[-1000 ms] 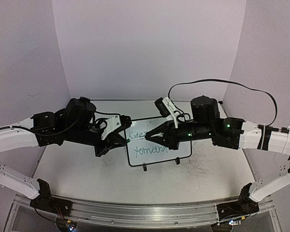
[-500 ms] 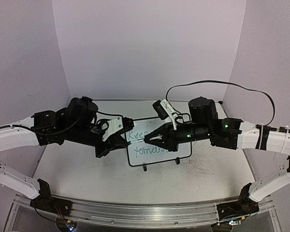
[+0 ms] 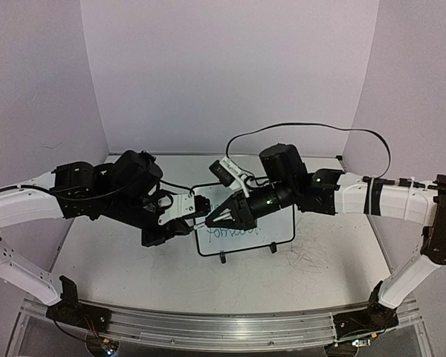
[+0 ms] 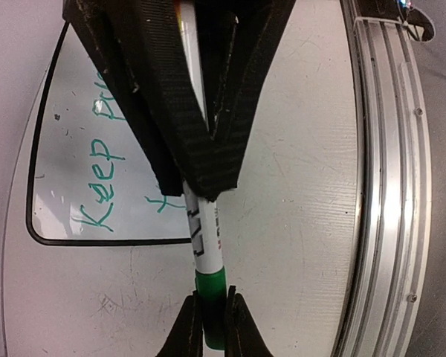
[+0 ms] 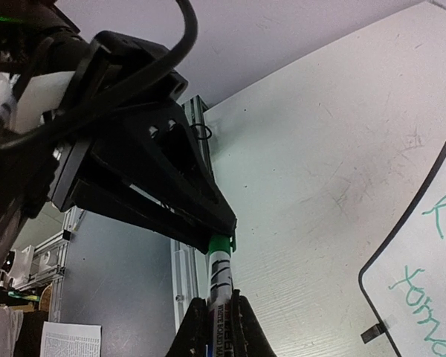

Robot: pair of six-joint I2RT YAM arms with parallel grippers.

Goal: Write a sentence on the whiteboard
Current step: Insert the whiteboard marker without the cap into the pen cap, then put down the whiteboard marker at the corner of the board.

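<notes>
Nearest thing is the metal rail (image 3: 208, 323) along the front. After that comes a decent stretch of bare surface (image 3: 119, 260), then the whiteboard (image 3: 280, 223), sitting mid-surface on its two little feet (image 3: 222, 258). The sentence (image 4: 104, 186) is on it in green, two lines, so I'd guess the writing part is done.

Both hands meet just above the board's left rim, sharing one marker (image 4: 203, 245). The left hand (image 4: 212, 327) is pinched tight on the green end (image 4: 210, 297), and the right hand (image 5: 214, 325) is clamped on the white barrel (image 5: 221, 275). Looks like a cap job to me, with one hand steadying the barrel while the other works the cap along the marker's line.

Room-wise, there's open surface left of and nearer than the board. The right side only has faint grey scribbles (image 3: 312, 260). The far side is tighter, since the back wall (image 3: 223, 74) is near behind the board and the right arm's cable (image 3: 305, 128) loops up there.
</notes>
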